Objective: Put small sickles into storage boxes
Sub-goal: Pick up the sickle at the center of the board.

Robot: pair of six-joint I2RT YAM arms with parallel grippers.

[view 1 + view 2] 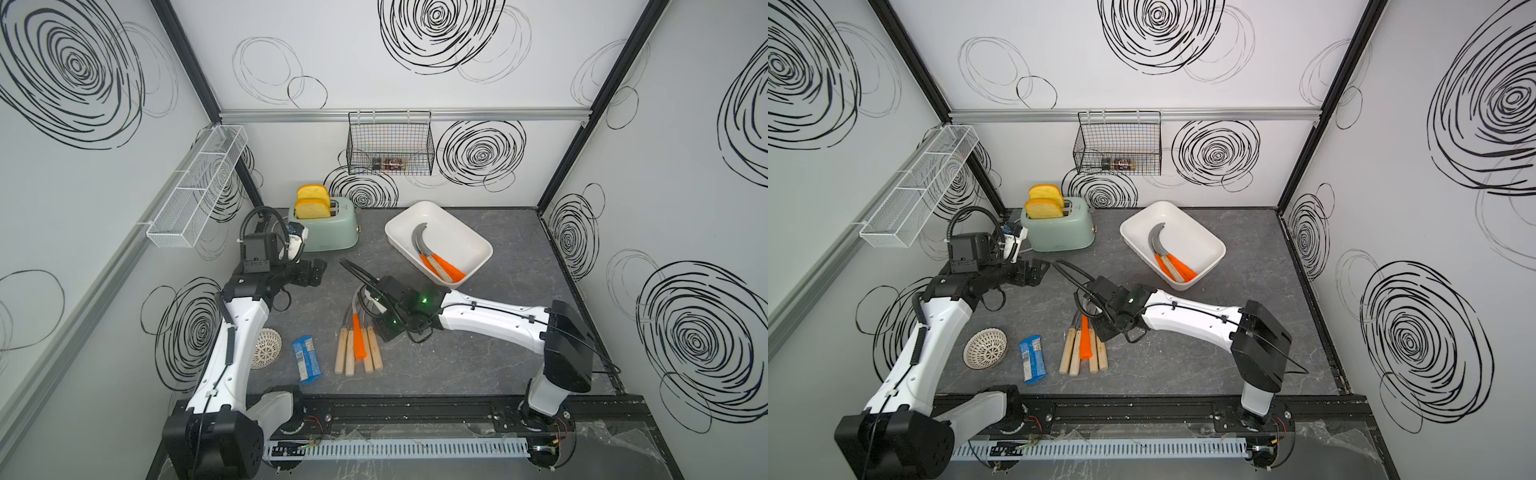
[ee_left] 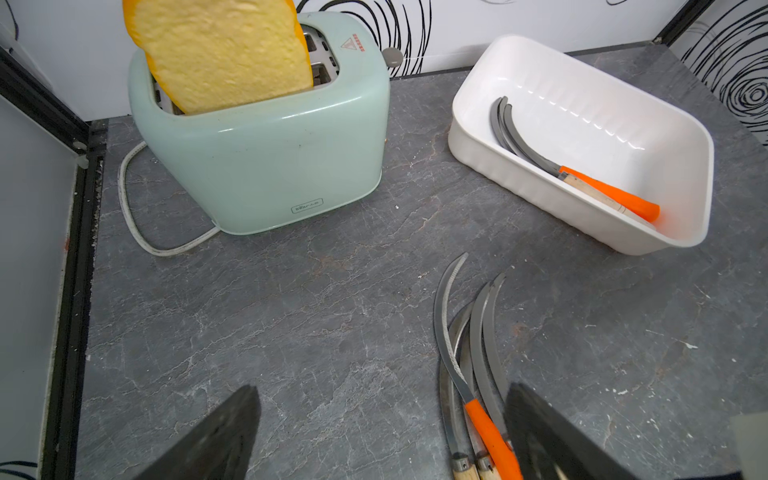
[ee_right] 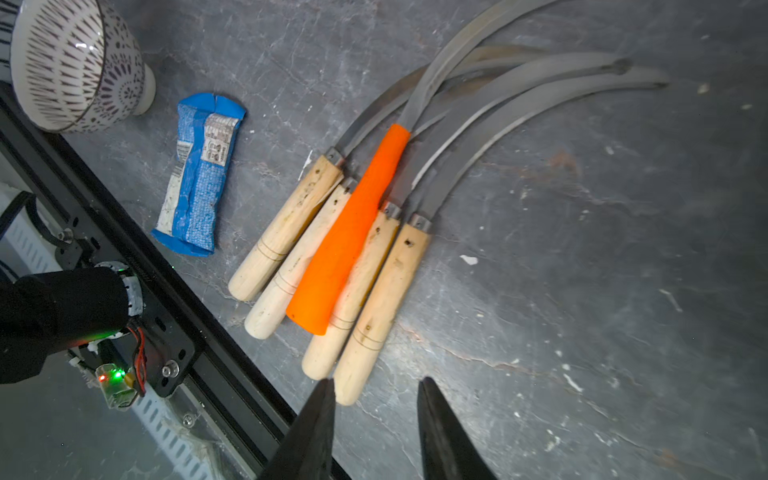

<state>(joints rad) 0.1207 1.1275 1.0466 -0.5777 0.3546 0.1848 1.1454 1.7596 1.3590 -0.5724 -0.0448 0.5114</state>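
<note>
1. Slotted white cable duct (image 1: 395,449) runs along the near edge, right up front, and both arm bases sit on the black rail just behind it.
2. Next up is a loose pile of small sickles (image 1: 358,345) near the middle of the grey tabletop (image 1: 498,374). That's four pale wooden handles side by side with an orange-handled one (image 3: 349,232) lying on top, all blades curving off toward the far side.
3. Right end effector (image 3: 376,386) hangs over the right side of that pile. Its fingers are a little apart with only bare tabletop between them, so it's pinching nothing. In the wrist view one tip shows just beside the butt of the outermost wooden handle; can't tell if it's touching.
4. Left end effector (image 2: 382,390) is spread wide and empty, sitting left of the pile and just near of the toaster (image 1: 328,232).
5. Storage box (image 1: 486,249) sits at an angle on the far right-of-centre tabletop. It already holds sickles (image 1: 436,262): two orange handles and a wooden one, blades pointing far.
6. Other bits:
   - blue snack packet (image 1: 306,359) just left of the pile
   - patterned bowl (image 1: 985,348) left of the packet
   - two bread slices (image 1: 311,203) in the toaster
   - black wire basket (image 1: 390,145) on the far wall
   - white mesh rack (image 1: 199,187) on the left wall
</note>
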